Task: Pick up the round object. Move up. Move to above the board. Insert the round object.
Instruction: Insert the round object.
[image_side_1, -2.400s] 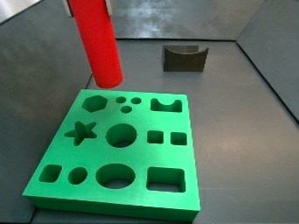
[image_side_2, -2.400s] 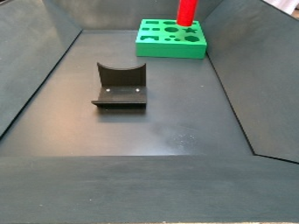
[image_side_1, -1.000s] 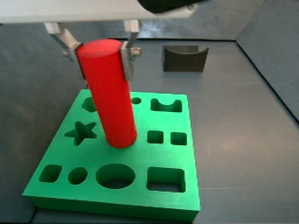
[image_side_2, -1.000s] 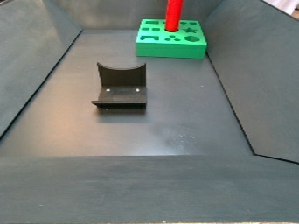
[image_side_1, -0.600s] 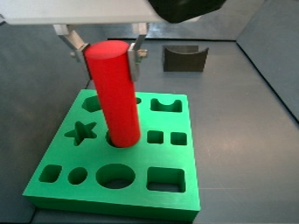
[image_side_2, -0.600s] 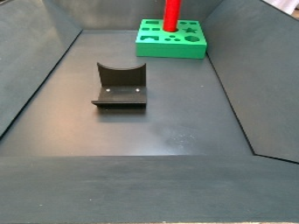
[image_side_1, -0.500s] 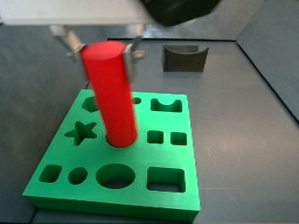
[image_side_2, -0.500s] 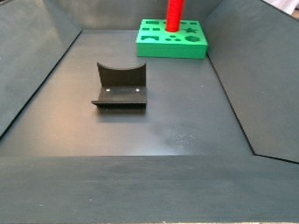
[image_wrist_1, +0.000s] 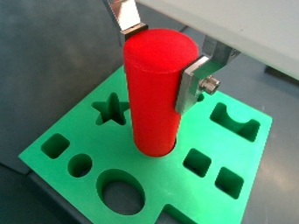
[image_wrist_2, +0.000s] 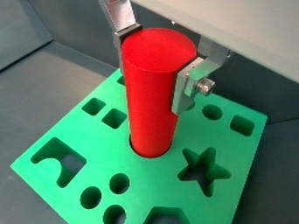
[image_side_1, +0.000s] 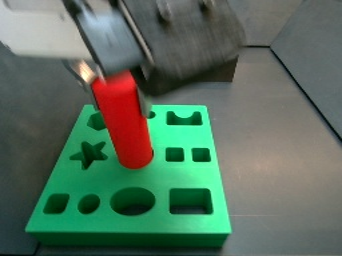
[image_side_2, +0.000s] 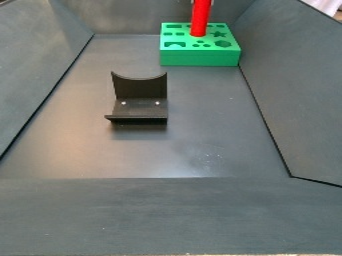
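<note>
The round object, a tall red cylinder (image_wrist_1: 158, 96), stands upright with its lower end in a round hole of the green board (image_wrist_1: 170, 179). My gripper (image_wrist_1: 163, 54) is shut on the cylinder's top, one silver finger (image_wrist_1: 197, 83) on each side. Both wrist views show this; the cylinder (image_wrist_2: 152, 96) rises from the board (image_wrist_2: 152, 172) and the gripper (image_wrist_2: 156, 57) clamps it. In a side view the gripper (image_side_1: 114, 70) is blurred above the cylinder (image_side_1: 124, 120) and board (image_side_1: 134, 195). In a side view the cylinder (image_side_2: 199, 15) stands on the board (image_side_2: 201, 50) far back.
The dark fixture (image_side_2: 138, 97) stands on the grey floor, well in front of the board. Sloping grey walls enclose the floor. The board's other holes, among them a star (image_wrist_2: 201, 166), squares and circles, are open around the cylinder.
The gripper has come down with the cylinder since a second ago; its lower end now sits in the round hole. The gripper's body now blurs across a side view.
</note>
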